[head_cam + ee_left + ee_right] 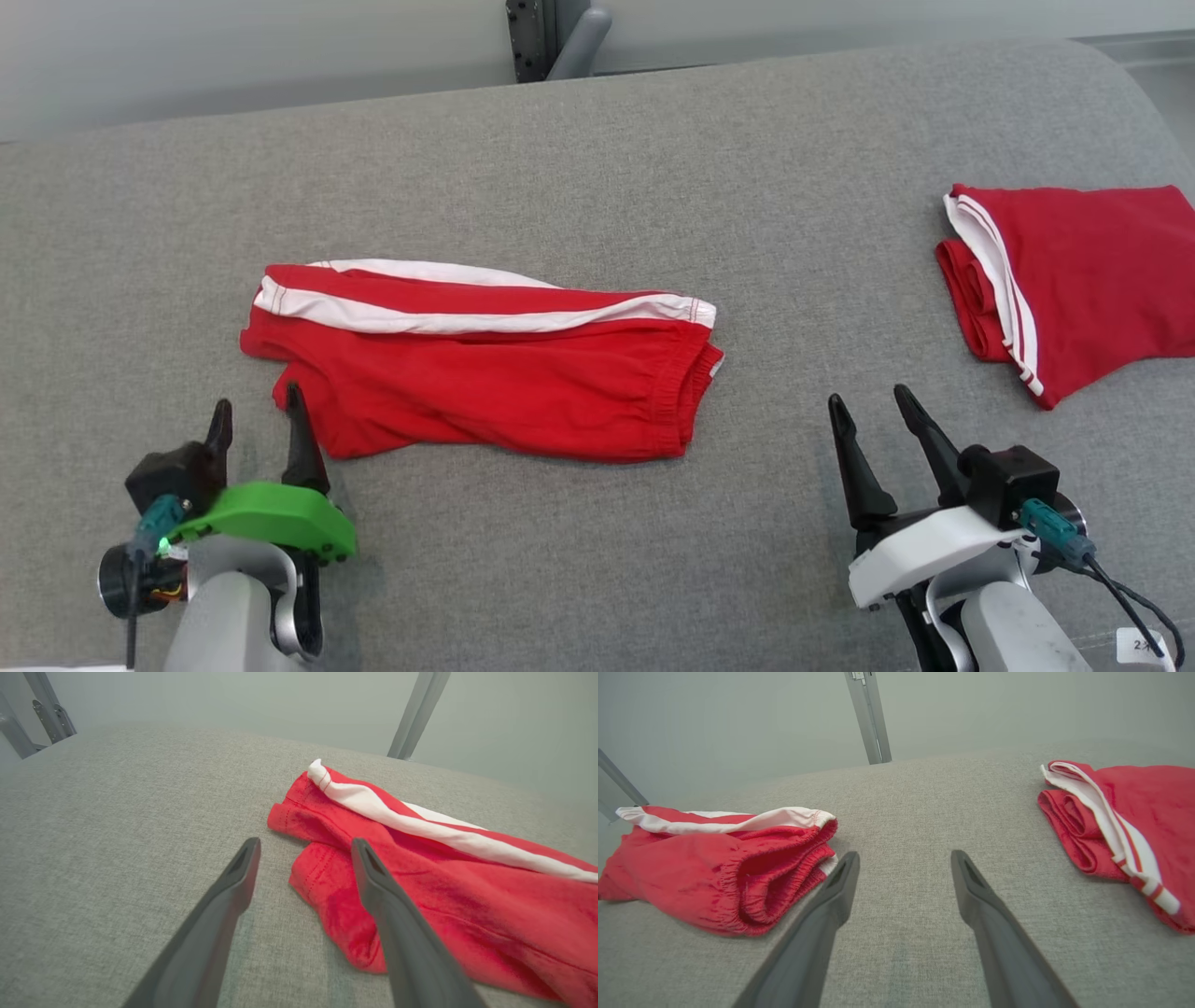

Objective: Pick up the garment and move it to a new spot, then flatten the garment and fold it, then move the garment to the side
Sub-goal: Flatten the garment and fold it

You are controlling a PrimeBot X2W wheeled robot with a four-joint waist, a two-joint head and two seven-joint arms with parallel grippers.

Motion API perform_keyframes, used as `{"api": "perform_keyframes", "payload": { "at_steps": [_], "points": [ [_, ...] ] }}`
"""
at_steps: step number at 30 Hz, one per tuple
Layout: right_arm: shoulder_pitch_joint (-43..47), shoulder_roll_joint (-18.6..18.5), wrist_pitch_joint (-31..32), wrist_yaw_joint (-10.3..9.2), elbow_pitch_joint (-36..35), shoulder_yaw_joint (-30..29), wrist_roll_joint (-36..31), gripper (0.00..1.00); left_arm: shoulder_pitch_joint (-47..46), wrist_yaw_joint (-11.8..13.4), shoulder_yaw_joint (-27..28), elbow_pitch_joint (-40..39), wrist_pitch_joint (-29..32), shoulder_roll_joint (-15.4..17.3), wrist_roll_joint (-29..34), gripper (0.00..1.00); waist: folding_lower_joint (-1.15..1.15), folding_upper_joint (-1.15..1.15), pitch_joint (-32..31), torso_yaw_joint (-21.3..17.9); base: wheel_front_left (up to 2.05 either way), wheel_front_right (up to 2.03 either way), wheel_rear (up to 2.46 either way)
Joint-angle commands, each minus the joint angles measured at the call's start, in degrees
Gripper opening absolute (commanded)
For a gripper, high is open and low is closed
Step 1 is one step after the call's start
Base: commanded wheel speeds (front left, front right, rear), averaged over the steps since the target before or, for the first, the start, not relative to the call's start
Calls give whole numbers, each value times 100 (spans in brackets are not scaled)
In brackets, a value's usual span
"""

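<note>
**A:** Left pincer (259, 403): jaws wide, nothing between them, tips low over the bench (597, 168). Its right-hand finger stands at the leg hems (317, 877) of the red shorts (485, 392). Touching or just above them, cannot tell.

**B:** Right pincer (868, 399)?

**A:** Also wide and empty, over bare grey fabric. It is well apart from the elastic waistband (677, 392), which faces it.

**B:** Position of the shorts?

**A:** Left of the bench's middle, running left to right, doubled over along their length. White side stripe (467, 320) on the far edge, some rumpling at the hems. A second red garment (1092, 271) lies folded near the right edge.

**B:** Stage?

**A:** Not settled. It fits shorts laid down and awaiting smoothing. It fits equally a lengthwise fold made, with the rest to follow.

**B:** Notes for a clean grip either way?

**A:** Judgement only.
- The cloth looks thin and layered, so each pincer should bite through every layer at its end. Taking the top layer alone would let the layers slide apart.
- Hem end and waistband end should be kept level, so the stripe runs straight.
- The elastic end is bulkier and likely needs the deeper bite.
- Keep clear of the second garment.
</note>
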Motion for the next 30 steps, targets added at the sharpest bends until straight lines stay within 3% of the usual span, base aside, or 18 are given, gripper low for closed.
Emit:
{"api": "perform_keyframes", "payload": {
  "at_steps": [1, 13, 21, 22, 23, 24, 25, 26, 27, 28, 30],
  "points": [
    [-111, -40, 0, -4, 28, 25, -10, 100, -202, -25, 108, 102, 1, 26, -148, 100, 0, 35, 187, -100, 0, 0, 0],
    [-321, -80, 0, -4, 146, 126, 71, 100, -1237, -361, 721, 1145, 2, 25, -583, 100, 0, 35, 540, -273, 0, 0, 0],
    [-400, -61, 0, -4, 260, 189, 51, 100, -1561, -362, 666, 1885, 6, 23, -447, 100, 0, 35, 640, -304, 0, 0, 0],
    [-405, -58, 0, -4, 274, 202, 51, 100, -1558, -332, 642, 1938, 7, 21, -398, 88, 0, 35, 640, -305, 0, 0, 0],
    [-409, -53, 0, -4, 282, 210, 58, 100, -1561, -323, 623, 1971, 8, 19, -377, 57, 0, 35, 637, -302, 0, 0, 0],
    [-409, -53, 0, -4, 282, 210, 58, 100, -1561, -323, 623, 1971, 8, 19, -377, 57, 0, 35, 637, -302, 0, 0, 0],
    [-409, -48, 0, -4, 291, 216, 67, 100, -1546, -332, 616, 1997, 8, 16, -394, 40, 0, 35, 630, -299, 0, 0, 0],
    [-406, -41, 0, -4, 305, 223, 91, 100, -1510, -333, 621, 2034, 8, 14, -459, 36, 0, 35, 618, -298, 0, 0, 0],
    [-397, -38, 0, -4, 316, 214, 105, 100, -1464, -334, 612, 2052, 8, 15, -511, 16, 0, 35, 603, -289, 0, 0, 0],
    [-385, -32, 0, -4, 321, 202, 109, 100, -1404, -346, 575, 2108, 9, 14, -562, 5, 0, 35, 586, -277, 0, 0, 0],
    [-350, -20, 0, -4, 343, 194, 127, 100, -1313, -348, 504, 2197, 14, 16, -686, 0, 0, 35, 548, -252, 0, 0, 0]
  ]
}}
